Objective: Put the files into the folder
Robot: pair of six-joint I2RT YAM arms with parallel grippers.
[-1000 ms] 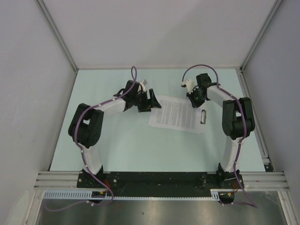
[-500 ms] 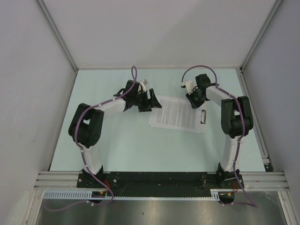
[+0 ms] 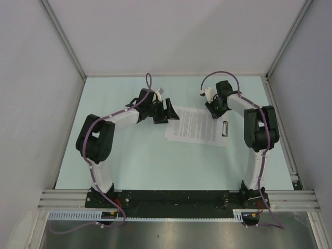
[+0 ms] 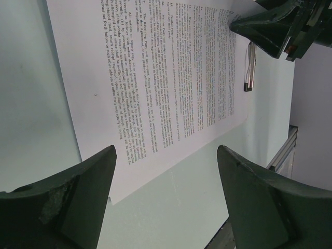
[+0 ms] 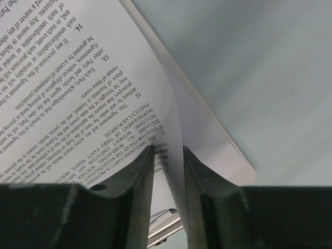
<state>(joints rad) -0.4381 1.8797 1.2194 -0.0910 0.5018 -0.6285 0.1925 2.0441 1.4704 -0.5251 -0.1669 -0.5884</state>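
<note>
The files, white sheets with dense black text, lie stacked in the middle of the table on the folder, whose dark clip sits on its right edge. My left gripper is wide open and empty just off the sheets' left edge; its wrist view shows the sheets and clip ahead. My right gripper is at the stack's far right corner. Its jaws are narrowed to a small gap around a curled-up corner of the top sheet, with the folder board beneath.
Grey walls enclose the pale green table on three sides. A metal rail runs along the right edge. Both arm bases stand on the black plate at the near edge. The right gripper also shows in the left wrist view.
The right arm's elbow has drifted slightly left and back. The left arm, sheets and clip have not visibly moved.
</note>
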